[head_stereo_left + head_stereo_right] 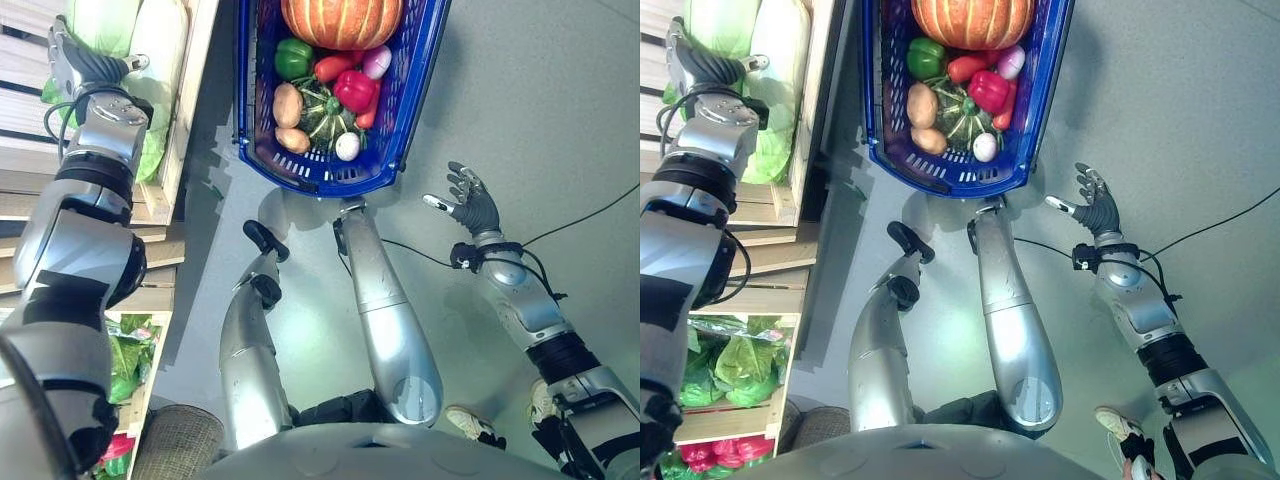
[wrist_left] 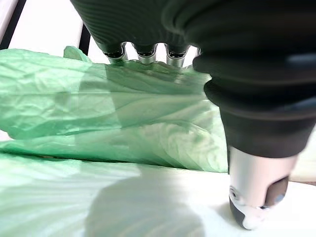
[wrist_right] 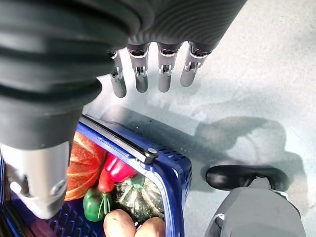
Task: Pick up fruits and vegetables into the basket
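Observation:
A blue basket (image 1: pixel 320 185) stands on the grey floor ahead. It holds an orange pumpkin (image 1: pixel 340 20), a green pepper (image 1: pixel 293 58), red peppers (image 1: pixel 355 90), two potatoes (image 1: pixel 287 105), a striped green squash (image 1: pixel 325 115) and a small white bulb (image 1: pixel 347 146). In a wooden crate (image 1: pixel 185 110) at the far left lie pale green cabbages (image 1: pixel 160 50). My left hand (image 1: pixel 80 62) rests against one cabbage (image 2: pixel 123 113), whose leaves lie right under the hand (image 2: pixel 148 19). Over the floor to the right of the basket, my right hand (image 1: pixel 470 205) is open and holds nothing, its fingers (image 3: pixel 148 74) straight.
Below the cabbage crate, a lower crate holds leafy greens (image 1: pixel 720 370) and some red produce (image 1: pixel 700 452). A light shoe (image 1: pixel 1120 425) shows on the floor at the lower right. The basket's corner (image 3: pixel 168 168) is near my right hand.

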`<state>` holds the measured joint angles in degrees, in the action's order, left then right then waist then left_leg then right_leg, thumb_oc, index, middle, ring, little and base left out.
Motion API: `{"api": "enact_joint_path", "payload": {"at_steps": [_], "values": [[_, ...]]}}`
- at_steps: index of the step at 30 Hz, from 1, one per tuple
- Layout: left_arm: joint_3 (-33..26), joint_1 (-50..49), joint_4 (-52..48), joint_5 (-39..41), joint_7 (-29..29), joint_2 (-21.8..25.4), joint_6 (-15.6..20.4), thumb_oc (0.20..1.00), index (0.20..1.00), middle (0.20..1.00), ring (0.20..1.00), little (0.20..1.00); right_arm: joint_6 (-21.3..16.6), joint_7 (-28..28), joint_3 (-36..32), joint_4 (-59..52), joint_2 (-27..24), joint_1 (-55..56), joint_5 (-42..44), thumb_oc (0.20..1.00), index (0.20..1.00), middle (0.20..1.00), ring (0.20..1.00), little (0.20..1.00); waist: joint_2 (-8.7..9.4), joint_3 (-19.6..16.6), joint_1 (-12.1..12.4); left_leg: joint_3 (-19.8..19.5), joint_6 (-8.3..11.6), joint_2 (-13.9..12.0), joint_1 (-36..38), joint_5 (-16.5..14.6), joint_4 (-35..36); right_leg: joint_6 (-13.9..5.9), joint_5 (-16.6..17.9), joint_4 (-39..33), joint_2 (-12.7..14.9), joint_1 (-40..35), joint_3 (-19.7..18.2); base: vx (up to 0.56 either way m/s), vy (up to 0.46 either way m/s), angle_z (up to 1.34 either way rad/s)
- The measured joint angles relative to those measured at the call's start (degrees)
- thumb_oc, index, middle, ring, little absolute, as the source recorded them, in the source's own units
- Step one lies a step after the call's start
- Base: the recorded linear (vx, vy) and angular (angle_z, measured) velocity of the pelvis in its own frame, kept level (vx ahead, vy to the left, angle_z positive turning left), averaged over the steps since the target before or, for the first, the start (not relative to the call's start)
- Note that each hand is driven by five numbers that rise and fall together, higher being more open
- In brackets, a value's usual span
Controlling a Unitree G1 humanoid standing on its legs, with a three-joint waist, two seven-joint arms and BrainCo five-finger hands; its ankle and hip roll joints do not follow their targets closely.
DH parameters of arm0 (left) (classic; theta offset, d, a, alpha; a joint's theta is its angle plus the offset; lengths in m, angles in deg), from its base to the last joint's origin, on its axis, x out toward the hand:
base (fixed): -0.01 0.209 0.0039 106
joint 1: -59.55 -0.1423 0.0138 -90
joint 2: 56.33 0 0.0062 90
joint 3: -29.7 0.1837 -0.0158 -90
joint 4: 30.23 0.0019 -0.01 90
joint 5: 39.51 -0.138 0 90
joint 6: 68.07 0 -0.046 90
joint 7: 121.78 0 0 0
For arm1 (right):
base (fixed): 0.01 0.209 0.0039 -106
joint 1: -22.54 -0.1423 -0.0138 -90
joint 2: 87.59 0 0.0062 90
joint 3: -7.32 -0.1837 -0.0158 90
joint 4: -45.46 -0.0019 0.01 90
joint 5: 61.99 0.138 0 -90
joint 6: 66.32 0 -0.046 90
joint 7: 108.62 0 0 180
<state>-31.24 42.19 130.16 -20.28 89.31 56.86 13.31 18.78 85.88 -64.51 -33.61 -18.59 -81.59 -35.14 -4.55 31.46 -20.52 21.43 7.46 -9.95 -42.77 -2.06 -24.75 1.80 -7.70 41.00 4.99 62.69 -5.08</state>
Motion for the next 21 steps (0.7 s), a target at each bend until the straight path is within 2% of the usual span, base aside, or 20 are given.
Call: {"api": "enact_joint_path", "payload": {"at_steps": [1, 2, 7, 21], "values": [[0.0, 0.1, 0.2, 0.7, -0.3, 0.0, 0.0, 0.31, 0.31, 0.31, 0.31, 0.31, 0.1, -0.1, 0.0, 0.0, 0.0, -0.1, 0.3, 1.0, 1.0, 1.0, 1.0, 1.0, 0.01, 0.0, 0.0, 0.1, 0.0, 0.0, 0.0, 0.0, 0.0, -0.05, 0.0, 0.0, -0.1, 0.0, -0.1, 0.01, 0.002, -0.03], [0.0, 0.2, 0.2, 1.4, -0.4, 0.1, 0.0, 0.2, 0.2, 0.2, 0.2, 0.2, 0.1, -0.2, -0.1, 0.0, 0.0, -0.1, 0.6, 1.0, 1.0, 1.0, 1.0, 1.0, 0.01, 0.0, 0.0, 0.2, -0.03, 0.0, 0.0, 0.0, 0.0, -0.11, 0.1, 0.0, -0.1, 0.0, -0.3, 0.0, -0.005, -0.03], [-0.1, 0.4, 0.8, 4.4, -3.4, 2.1, 0.1, 0.2, 0.2, 0.2, 0.2, 0.2, 1.2, -1.0, -1.1, 0.0, 0.0, -0.1, 1.5, 1.0, 1.0, 1.0, 1.0, 1.0, 0.06, -0.1, -0.3, 0.2, -0.09, -0.1, -0.1, -0.1, -0.2, -0.29, 0.2, 0.0, -0.4, 0.2, -0.5, 0.0, 0.0, 0.0], [-0.1, -0.1, 0.7, 4.5, -6.7, 2.9, 0.2, 0.2, 0.2, 0.2, 0.2, 0.2, 1.5, -2.3, -2.2, -0.2, -0.1, -0.2, 3.9, 1.0, 1.0, 1.0, 1.0, 1.0, 0.13, -0.2, -0.2, 0.1, -0.09, -0.9, -0.7, -1.1, -2.0, -0.38, 0.3, 0.0, -0.8, 0.0, -0.5, 0.0, -0.002, -0.01]]}}
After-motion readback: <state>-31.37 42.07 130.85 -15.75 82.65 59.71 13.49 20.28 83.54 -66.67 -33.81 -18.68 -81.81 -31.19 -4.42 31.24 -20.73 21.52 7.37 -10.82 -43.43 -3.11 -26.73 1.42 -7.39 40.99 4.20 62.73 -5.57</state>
